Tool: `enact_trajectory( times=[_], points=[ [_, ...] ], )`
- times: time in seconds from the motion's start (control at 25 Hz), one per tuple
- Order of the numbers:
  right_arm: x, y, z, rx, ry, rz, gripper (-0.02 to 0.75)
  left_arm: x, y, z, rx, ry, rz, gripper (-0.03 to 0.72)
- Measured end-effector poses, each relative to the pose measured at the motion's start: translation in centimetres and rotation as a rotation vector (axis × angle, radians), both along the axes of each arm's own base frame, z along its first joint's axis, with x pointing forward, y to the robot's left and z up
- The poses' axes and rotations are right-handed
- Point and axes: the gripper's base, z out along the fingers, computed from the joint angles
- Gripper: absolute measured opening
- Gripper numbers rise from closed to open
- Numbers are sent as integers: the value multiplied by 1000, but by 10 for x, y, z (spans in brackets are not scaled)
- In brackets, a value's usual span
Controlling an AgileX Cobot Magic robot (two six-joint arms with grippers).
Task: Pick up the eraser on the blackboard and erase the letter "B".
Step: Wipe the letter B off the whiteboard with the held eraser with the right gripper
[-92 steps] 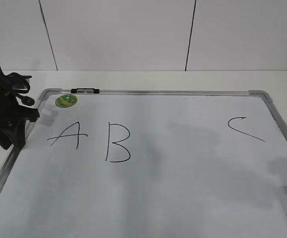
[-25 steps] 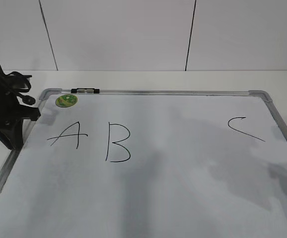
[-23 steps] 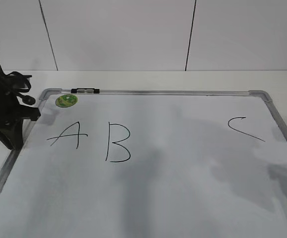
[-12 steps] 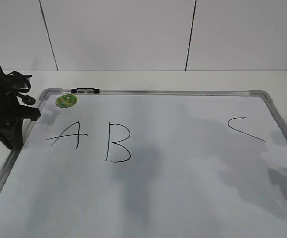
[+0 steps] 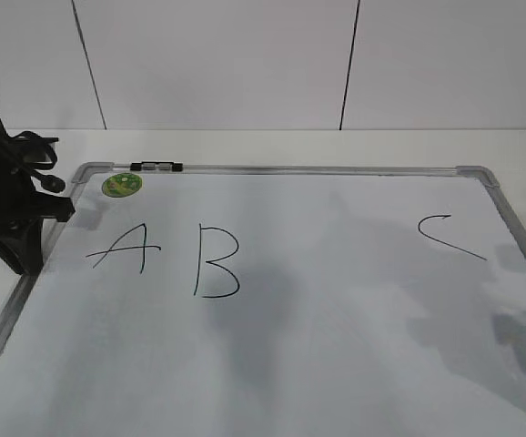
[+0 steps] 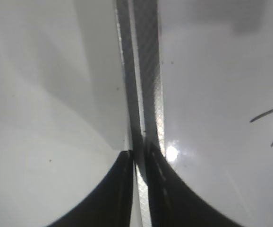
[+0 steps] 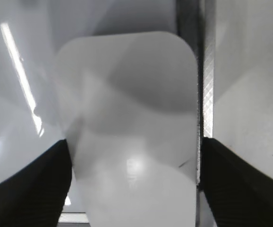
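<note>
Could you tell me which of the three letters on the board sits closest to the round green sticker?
The letter "A": it lies just below the green sticker at the board's left end. The "B" is further right, and the "C" is far right.

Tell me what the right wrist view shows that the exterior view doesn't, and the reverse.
Only the right wrist view shows the right end effector, its fingers open on either side of the whole eraser, not visibly gripping it. Only the exterior view shows the letter "B", intact, between the "A" and "C", plus the green sticker. Both show the blackboard and its metal frame; the exterior catches only an eraser sliver at its right edge.
</note>
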Motion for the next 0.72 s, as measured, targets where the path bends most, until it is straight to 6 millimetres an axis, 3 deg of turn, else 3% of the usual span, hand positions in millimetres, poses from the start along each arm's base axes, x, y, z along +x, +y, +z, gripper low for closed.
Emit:
enact_trajectory(
  times=[0.36,0.72],
  points=[
    [1,0,-1,0,5,2,635,0,0,0,0,0,0,80],
    [1,0,-2,3,6,4,566,0,0,0,0,0,0,80]
  ],
)
